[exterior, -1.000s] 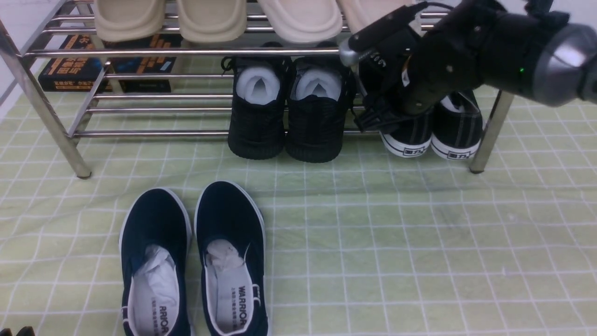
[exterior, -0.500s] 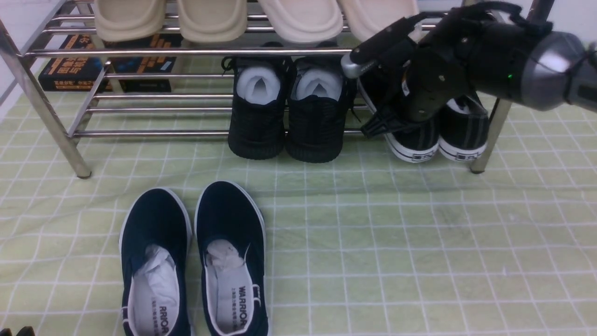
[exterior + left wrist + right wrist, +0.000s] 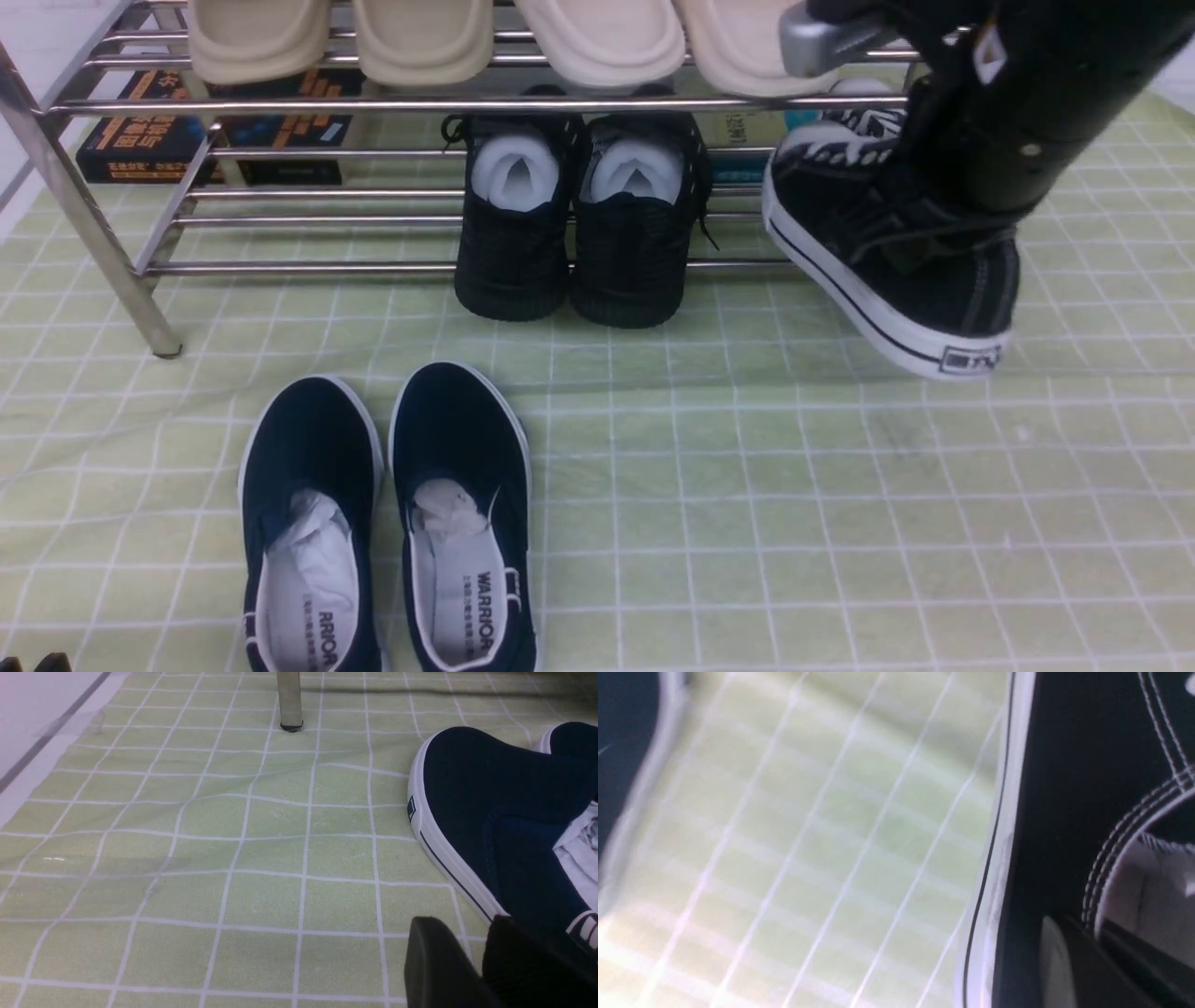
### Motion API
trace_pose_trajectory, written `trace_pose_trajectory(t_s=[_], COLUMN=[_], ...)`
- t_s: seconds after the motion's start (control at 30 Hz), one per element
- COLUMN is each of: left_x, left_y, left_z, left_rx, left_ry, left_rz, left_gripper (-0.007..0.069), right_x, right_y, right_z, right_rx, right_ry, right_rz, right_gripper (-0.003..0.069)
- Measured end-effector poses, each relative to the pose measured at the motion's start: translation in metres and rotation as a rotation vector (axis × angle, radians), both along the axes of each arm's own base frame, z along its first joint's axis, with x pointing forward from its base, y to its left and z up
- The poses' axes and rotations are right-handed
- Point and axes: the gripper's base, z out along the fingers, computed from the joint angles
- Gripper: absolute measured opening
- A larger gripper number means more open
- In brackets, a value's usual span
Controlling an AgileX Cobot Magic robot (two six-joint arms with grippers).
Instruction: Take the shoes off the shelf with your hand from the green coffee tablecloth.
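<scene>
- The hand [image 3: 999,112] on the right arm is closed on one shoe [image 3: 887,261]. It takes it from above at its opening, so the shoe hangs under it and slightly to its left.
- This shoe is in the air just in front of the right end of the shelf [image 3: 373,103], above the green coffee tablecloth [image 3: 747,467]. It seems not to touch it.
- The front view alone shows the whole scene. The black knit sneakers [image 3: 635,261] stand on the lower tier, and the navy slip-ons [image 3: 457,429] lie on the cloth to the left.
- The right wrist view is blurred and very close. It shows only the black canvas side, the white stitching and the white sole edge, with cloth beside them.
- The left wrist view shows a shelf leg, one slip-on toe and a dark part of the left gripper [image 3: 444,970]. I cannot tell if that gripper is open or closed.
- The long axis of the shoe is tilted. The white toe cap is high and points toward the shelf, and the heel is low and points toward the camera.
</scene>
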Motion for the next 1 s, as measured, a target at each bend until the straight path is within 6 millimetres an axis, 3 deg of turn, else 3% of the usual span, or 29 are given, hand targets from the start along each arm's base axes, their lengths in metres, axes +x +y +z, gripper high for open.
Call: trace_pose_trajectory(t_s=[0.13, 0.23, 0.3, 0.37, 0.43, 0.47, 0.53, 0.77, 1.0], left_x=[0.000, 0.000, 0.000, 0.000, 0.000, 0.000, 0.000, 0.000, 0.000], left_y=[0.000, 0.000, 0.000, 0.000, 0.000, 0.000, 0.000, 0.000, 0.000], left_z=[0.000, 0.000, 0.000, 0.000, 0.000, 0.000, 0.000, 0.000, 0.000], left_rx=[0.000, 0.000, 0.000, 0.000, 0.000, 0.000, 0.000, 0.000, 0.000], left_ry=[0.000, 0.001, 0.001, 0.001, 0.001, 0.001, 0.001, 0.001, 0.001], left_rz=[0.000, 0.000, 0.000, 0.000, 0.000, 0.000, 0.000, 0.000, 0.000], left_gripper=[0.0205, 0.0211, 0.0214, 0.0215, 0.0216, 0.0216, 0.0216, 0.0218, 0.0225], right_x=[-0.029, -0.059, -0.084, -0.093, -0.112, -0.113, -0.122, -0.091, -0.076], right_y=[0.006, 0.017, 0.030, 0.036, 0.051, 0.052, 0.066, 0.106, 0.123], right_z=[0.016, 0.015, 0.003, -0.006, -0.034, -0.035, -0.058, -0.102, -0.131], right_rx=[0.068, 0.086, 0.081, 0.069, 0.023, 0.017, -0.022, -0.018, -0.030], right_ry=[-0.016, 0.006, 0.055, 0.087, 0.173, 0.175, 0.196, 0.007, -0.046], right_rz=[0.038, 0.084, 0.119, 0.125, 0.106, 0.112, 0.073, -0.021, -0.040], right_gripper=[0.0006, 0.0008, 0.0008, 0.0008, 0.0009, 0.0009, 0.0009, 0.0010, 0.0010])
